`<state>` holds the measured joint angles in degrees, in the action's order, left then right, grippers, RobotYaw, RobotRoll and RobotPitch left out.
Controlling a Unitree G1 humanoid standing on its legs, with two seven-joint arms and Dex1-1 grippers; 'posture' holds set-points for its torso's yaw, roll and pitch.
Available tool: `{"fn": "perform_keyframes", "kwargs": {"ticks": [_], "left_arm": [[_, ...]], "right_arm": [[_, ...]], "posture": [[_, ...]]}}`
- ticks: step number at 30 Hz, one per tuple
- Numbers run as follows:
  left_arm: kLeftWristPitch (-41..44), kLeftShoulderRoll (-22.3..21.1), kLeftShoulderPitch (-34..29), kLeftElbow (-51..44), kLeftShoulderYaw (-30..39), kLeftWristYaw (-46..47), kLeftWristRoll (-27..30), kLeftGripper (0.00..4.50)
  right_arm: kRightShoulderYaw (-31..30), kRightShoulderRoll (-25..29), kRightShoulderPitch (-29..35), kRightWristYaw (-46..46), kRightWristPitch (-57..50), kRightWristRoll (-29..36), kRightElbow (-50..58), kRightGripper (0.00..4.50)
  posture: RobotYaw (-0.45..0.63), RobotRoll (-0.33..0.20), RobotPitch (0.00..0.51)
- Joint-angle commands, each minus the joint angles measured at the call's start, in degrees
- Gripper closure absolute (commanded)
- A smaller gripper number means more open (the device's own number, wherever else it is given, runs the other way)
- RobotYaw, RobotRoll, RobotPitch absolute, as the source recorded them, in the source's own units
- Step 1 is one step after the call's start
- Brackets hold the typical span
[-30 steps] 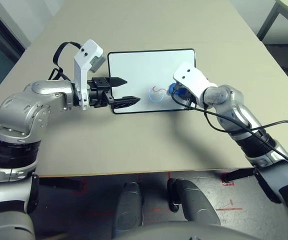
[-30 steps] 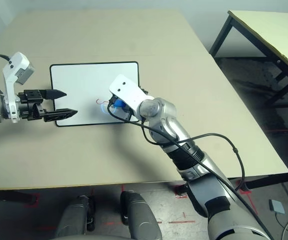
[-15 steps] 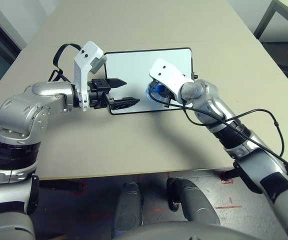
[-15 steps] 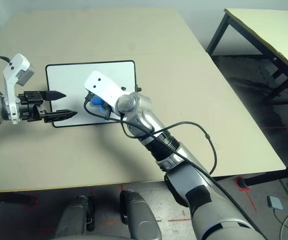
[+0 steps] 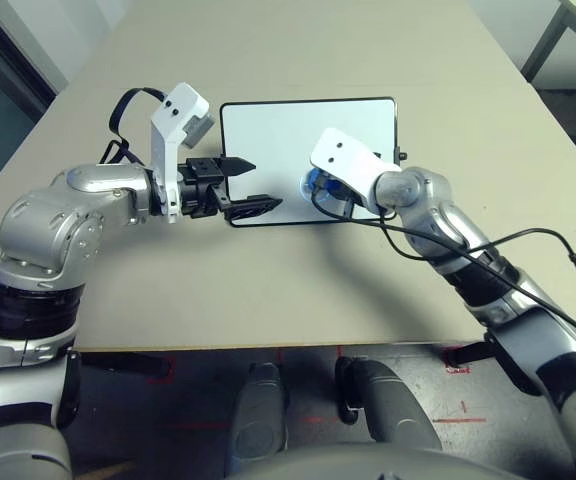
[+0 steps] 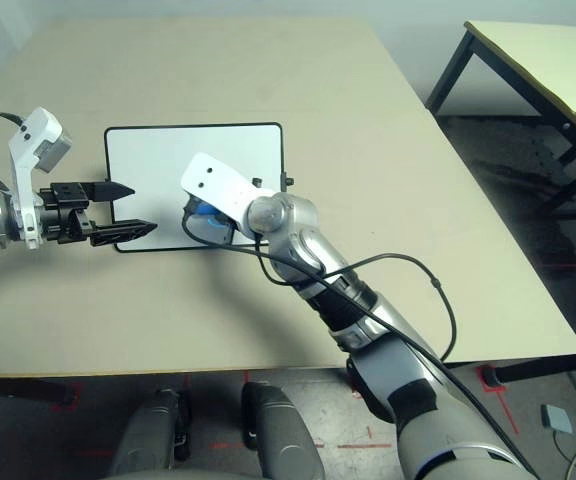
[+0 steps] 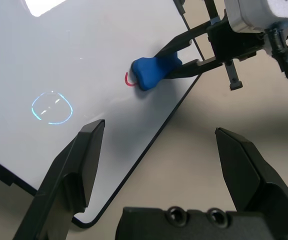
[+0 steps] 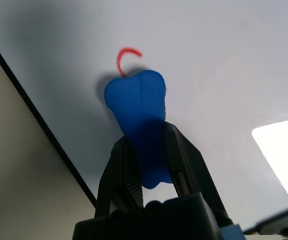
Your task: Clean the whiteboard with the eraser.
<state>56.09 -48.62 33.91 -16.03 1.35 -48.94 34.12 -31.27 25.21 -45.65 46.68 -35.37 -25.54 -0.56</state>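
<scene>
So the whiteboard (image 5: 288,140) lies flat on a plain beige table (image 5: 298,280), long side across, thin black frame, rounded corners, and a little black knob on the short edge on the robot's right. No brand or readable writing on it. What's on it is a small red hook-shaped scribble (image 7: 129,80) and a faint light-blue ring (image 7: 52,107) that could be a drawn circle or a reflection, can't tell which.

The eraser (image 8: 141,125), a bright blue bone-shaped block, is pressed down on the board close to its near long edge, toward the right half. One end sits right against the red scribble, touching or partly covering its tail. The right gripper (image 7: 184,55) has its two black fingers clamped on the eraser's other end, pinching it from both sides.

The left gripper (image 5: 248,185) hovers at the board's near left corner, over the frame. Its fingers are spread wide apart with nothing between them. From its wrist camera the board's corner lies between and below the fingers, and the blue ring is on the white just beyond them.

Around the board the tabletop is bare. Off past the table's right side there's dark floor and a second light-topped table (image 6: 558,60) with black legs. A black cable (image 6: 388,270) loops along the right forearm.
</scene>
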Motion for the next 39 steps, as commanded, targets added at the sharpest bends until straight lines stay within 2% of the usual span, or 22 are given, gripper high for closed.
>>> {"fn": "perform_keyframes", "kwargs": {"ticks": [1, 5, 8, 15, 19, 31, 35, 39], "left_arm": [[-0.5, 0.1, 0.1, 0.2, -0.8, -0.6, -0.2, 0.00], [-0.6, 0.2, 0.2, 0.3, -1.0, -0.8, -0.3, 0.00], [-0.5, 0.3, 0.1, 0.2, -0.9, -0.8, -0.3, 0.00], [0.4, 0.4, -0.1, -0.7, -0.6, -0.2, 0.0, 0.00], [1.0, 0.4, -0.4, -1.4, -0.2, 0.3, 0.4, 0.00], [0.8, 0.3, -1.4, -1.3, 0.5, 0.4, 0.5, 0.00], [0.5, 0.3, -1.6, -1.4, 0.6, 0.4, 0.4, 0.00], [0.4, 0.3, -1.9, -1.6, 0.7, 0.4, 0.5, 0.00]], "right_arm": [[1.3, 3.1, 2.7, 1.0, -3.3, -0.8, -1.5, 3.69], [1.6, 5.4, 3.7, 1.8, -4.1, -0.9, 0.2, 3.69], [1.0, 4.8, 3.3, 1.7, -4.5, -0.9, 0.2, 3.69], [-1.1, 0.3, 0.6, 1.2, -4.0, -1.4, -2.3, 3.69], [-3.0, -4.1, -2.6, 1.1, -2.8, -2.1, -5.3, 3.69], [-4.1, -12.1, -8.1, -0.7, 1.6, -3.4, -14.6, 3.69], [-3.6, -12.4, -8.4, -1.2, 2.8, -3.6, -16.3, 3.69], [-3.0, -9.4, -6.4, -0.4, 2.7, -4.0, -14.7, 3.69]], "posture": [[-0.01, 0.000, 0.163], [-0.01, 0.000, 0.166], [-0.01, 0.000, 0.166], [0.01, 0.000, 0.170], [0.02, 0.000, 0.170], [0.02, 0.000, 0.172], [0.02, 0.000, 0.171], [0.01, 0.000, 0.172]]}}
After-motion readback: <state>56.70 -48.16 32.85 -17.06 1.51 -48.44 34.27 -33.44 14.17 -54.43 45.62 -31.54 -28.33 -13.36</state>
